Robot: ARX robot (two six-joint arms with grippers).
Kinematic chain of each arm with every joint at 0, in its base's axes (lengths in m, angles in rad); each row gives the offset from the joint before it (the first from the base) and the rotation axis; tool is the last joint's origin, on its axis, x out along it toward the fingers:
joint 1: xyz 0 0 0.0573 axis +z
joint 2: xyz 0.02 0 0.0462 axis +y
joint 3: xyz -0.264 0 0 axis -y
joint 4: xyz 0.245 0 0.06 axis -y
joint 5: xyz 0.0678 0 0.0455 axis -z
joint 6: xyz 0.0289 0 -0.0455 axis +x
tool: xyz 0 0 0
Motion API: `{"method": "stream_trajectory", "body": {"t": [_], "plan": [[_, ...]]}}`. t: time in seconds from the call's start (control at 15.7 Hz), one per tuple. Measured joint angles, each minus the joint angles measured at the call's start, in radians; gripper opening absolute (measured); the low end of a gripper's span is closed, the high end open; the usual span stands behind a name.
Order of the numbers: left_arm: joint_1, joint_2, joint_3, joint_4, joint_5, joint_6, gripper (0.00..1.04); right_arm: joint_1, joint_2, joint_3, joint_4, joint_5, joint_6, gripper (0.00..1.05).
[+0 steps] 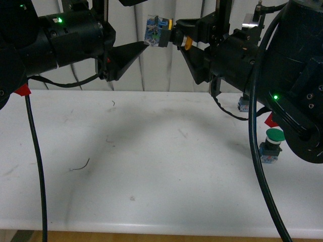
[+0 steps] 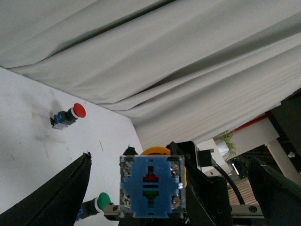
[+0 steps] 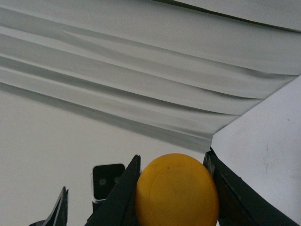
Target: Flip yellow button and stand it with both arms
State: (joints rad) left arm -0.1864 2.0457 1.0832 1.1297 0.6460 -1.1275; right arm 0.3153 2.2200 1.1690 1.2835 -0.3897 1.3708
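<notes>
The yellow button (image 1: 157, 30) hangs in the air above the back of the table, lying sideways with its blue-grey base toward my left arm. My right gripper (image 1: 177, 34) is shut on it; in the right wrist view both fingers (image 3: 123, 193) press the sides of the round yellow cap (image 3: 176, 190). My left gripper (image 1: 145, 45) is open, its tip just below the base. In the left wrist view the square blue base (image 2: 151, 187) faces the camera between the two spread fingers (image 2: 61, 193), neither touching it.
A green-capped button (image 1: 273, 144) stands on the white table (image 1: 151, 151) at the right, under my right arm. A red-capped button (image 2: 70, 113) lies further back on the table. A pale curtain (image 1: 151, 70) hangs behind. The table's front edge runs along the bottom.
</notes>
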Motion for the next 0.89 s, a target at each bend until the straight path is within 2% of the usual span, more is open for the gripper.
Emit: {"method": "stream_trajectory", "body": {"t": [0.06, 0.26, 0.45, 0.51, 0.57, 0.77, 0.89], "plan": [[0.01, 0.013, 0.007, -0.008, 0.0, -0.002, 0.97, 0.0, 0.0, 0.0, 0.0, 0.0, 0.0, 0.37], [0.066, 0.047, 0.013, -0.029, -0.014, -0.005, 0.98, -0.001, 0.0, 0.0, 0.0, 0.0, -0.003, 0.37], [0.197, 0.041, 0.002, -0.137, -0.065, 0.063, 0.98, -0.015, -0.001, -0.01, 0.0, -0.006, -0.013, 0.36], [0.239, 0.017, -0.026, -0.224, -0.103, 0.119, 0.98, -0.019, -0.004, -0.013, 0.0, -0.008, -0.019, 0.36], [0.291, -0.028, -0.082, -0.28, -0.141, 0.211, 0.98, -0.024, -0.011, -0.018, -0.003, -0.01, -0.027, 0.36], [0.379, -0.275, -0.257, -0.438, -0.152, 0.555, 0.98, -0.035, -0.029, -0.029, 0.001, -0.015, -0.038, 0.36], [0.394, -0.591, -0.466, -0.651, -0.159, 0.955, 0.98, -0.035, -0.03, -0.035, 0.0, -0.023, -0.053, 0.36]]}}
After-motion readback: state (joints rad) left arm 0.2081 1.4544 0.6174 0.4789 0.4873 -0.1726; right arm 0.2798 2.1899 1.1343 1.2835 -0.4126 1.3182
